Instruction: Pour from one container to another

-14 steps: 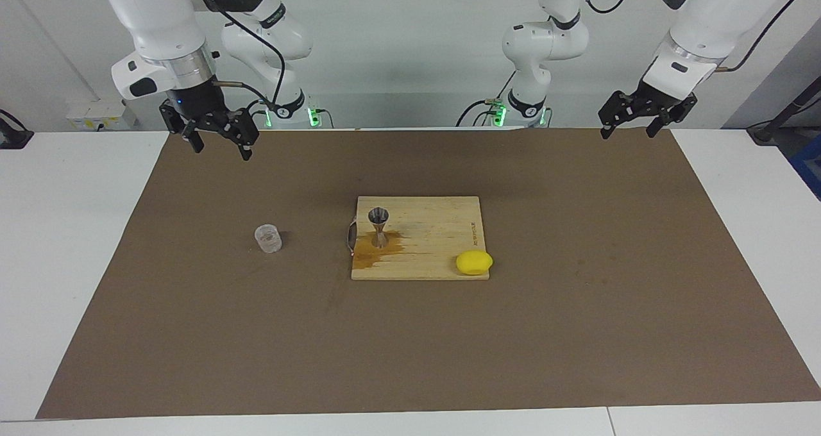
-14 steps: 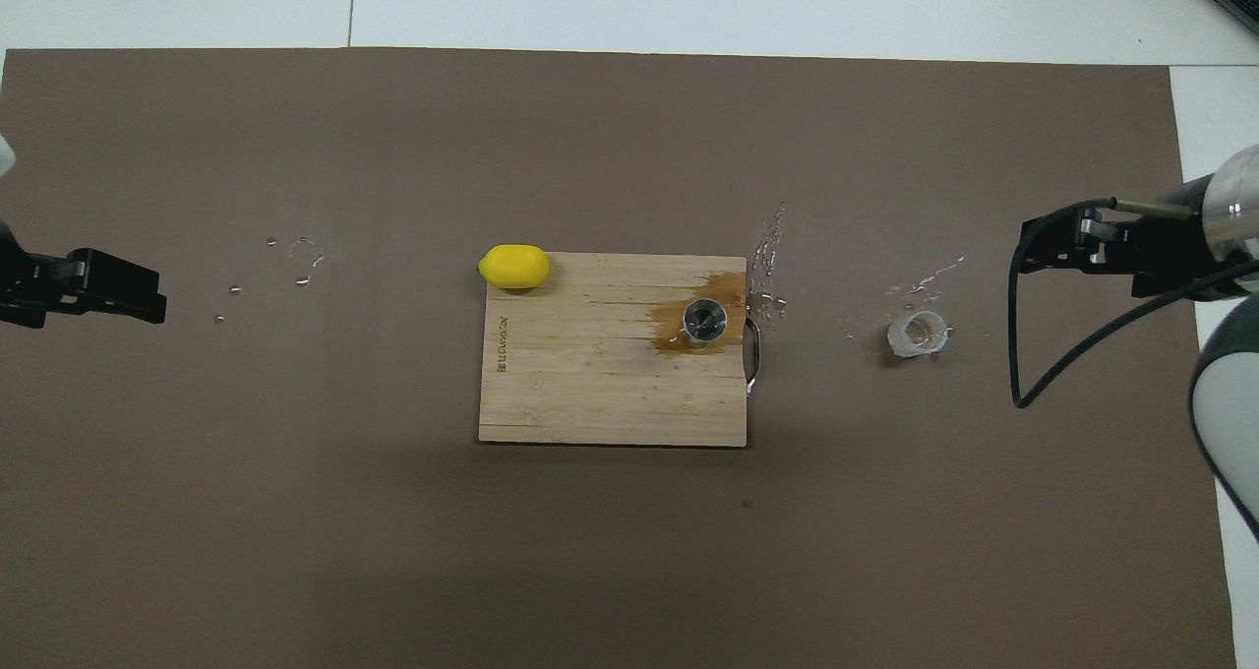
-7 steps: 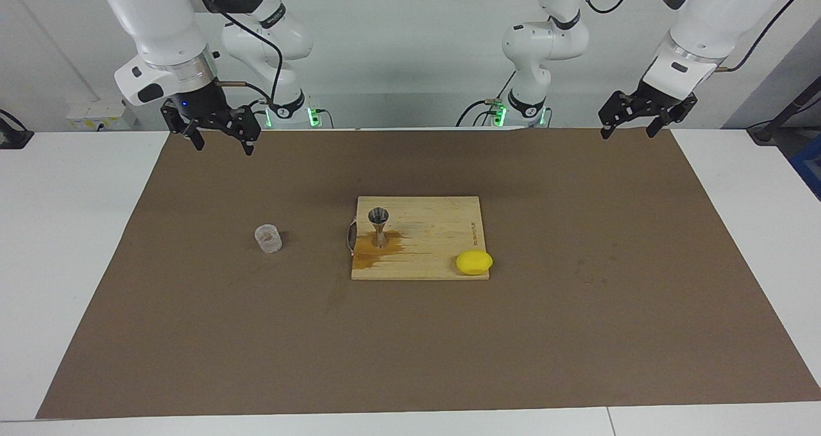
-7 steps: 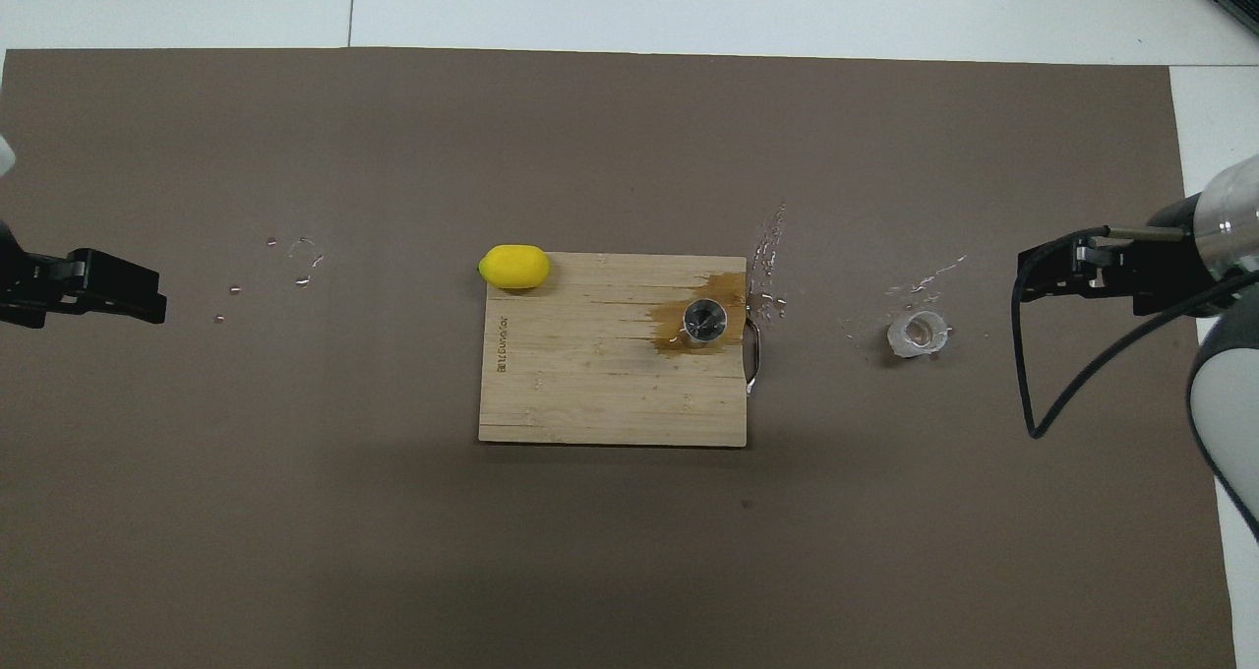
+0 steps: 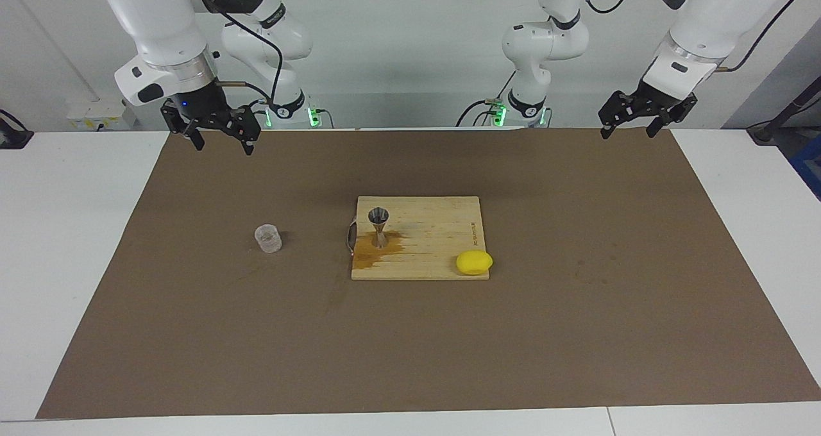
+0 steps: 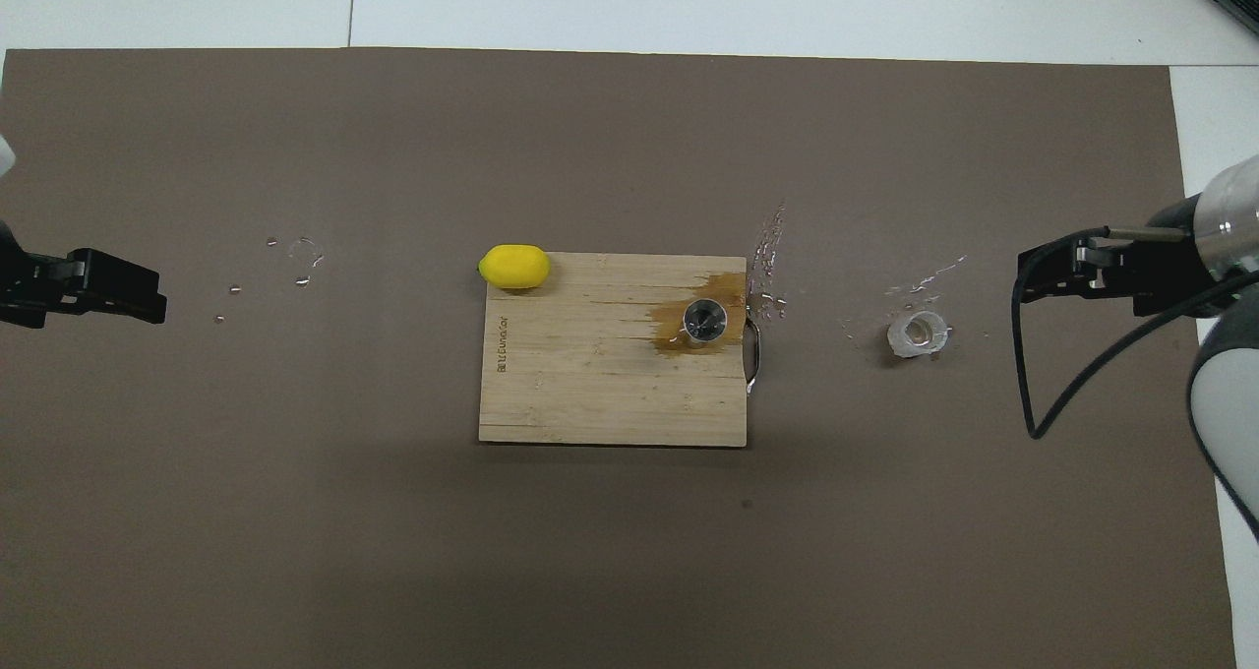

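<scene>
Over the mat's right-arm end, your right gripper (image 5: 220, 142) has kept its height, open, empty | left gripper (image 5: 630, 125) unchanged, open | glass cup (image 5: 268, 238), jigger (image 5: 378, 226) unmoved.

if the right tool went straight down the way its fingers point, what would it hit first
Probably just the brown mat. The right tool hangs open over its edge nearest the robots; the glass cup stands well clear, though depth is hard to judge.

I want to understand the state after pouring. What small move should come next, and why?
Probably none beyond parking: the glass cup stands upright on the mat, the jigger stands on the wet cutting board, and the right gripper and left gripper hang open, away from both.
</scene>
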You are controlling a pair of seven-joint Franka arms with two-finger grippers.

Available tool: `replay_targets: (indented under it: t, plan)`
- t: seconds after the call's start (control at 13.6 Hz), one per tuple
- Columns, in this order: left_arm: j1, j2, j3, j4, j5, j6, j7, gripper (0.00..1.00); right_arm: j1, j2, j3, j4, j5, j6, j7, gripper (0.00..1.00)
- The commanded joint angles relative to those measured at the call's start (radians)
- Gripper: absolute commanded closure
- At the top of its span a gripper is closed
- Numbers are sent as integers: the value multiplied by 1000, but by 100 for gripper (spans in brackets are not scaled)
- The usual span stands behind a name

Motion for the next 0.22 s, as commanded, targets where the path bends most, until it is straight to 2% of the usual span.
replay_targets:
  t: [0.0, 0.15]
  plan:
    - [-3, -10, 5, -12, 0, -3, 8, 0, -13, -4, 8, 2, -18, -20, -29, 0]
    - [-3, -10, 5, -12, 0, -3, 8, 0, -13, -4, 8, 2, -20, -18, -29, 0]
